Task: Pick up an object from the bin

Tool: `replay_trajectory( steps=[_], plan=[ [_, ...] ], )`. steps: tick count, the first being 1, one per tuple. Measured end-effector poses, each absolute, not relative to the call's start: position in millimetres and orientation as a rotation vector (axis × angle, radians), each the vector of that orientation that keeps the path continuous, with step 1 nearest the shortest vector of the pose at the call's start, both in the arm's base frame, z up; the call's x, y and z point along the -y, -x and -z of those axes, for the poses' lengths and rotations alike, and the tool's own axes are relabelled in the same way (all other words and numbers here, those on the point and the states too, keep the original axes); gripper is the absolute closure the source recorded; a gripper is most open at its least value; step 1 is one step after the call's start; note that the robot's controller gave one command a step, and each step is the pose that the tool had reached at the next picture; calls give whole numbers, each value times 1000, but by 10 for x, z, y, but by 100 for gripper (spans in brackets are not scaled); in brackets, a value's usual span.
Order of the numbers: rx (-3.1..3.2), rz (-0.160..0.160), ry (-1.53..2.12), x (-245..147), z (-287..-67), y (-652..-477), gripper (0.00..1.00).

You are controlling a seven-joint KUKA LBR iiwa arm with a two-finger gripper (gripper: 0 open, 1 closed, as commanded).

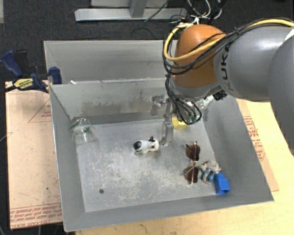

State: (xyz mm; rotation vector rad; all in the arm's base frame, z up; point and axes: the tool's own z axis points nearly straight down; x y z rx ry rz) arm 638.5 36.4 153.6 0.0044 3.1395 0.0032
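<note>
My gripper [165, 138] hangs over the middle of the bin, under the orange dome, with one thin metal finger reaching down. Its tip ends just right of a small black-and-white toy cow [146, 146] lying on the bin floor. A yellow block [178, 121] peeks out behind the finger, close to the back wall. Nothing shows between the fingers.
A pair of brown sunglasses [192, 164] lies to the right front, with a blue block [221, 183] and a small mixed piece [207, 173] beside it. A clear plastic cup [81, 130] rests in the back left corner. The arm comes in from the right.
</note>
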Motion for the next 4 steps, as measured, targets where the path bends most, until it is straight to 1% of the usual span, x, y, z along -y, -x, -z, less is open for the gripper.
replay_trajectory(
  steps=[1, 2, 3, 4],
  plan=[
    [-3139, -3, -4, -364, -1536, -6385, 0],
    [-3133, -4, 22, 52, -1061, -6135, 0],
    [-3138, -1, 18, 203, -900, -6049, 0],
    [-3136, 1, 205, 154, -775, -6225, 0]
  ],
)
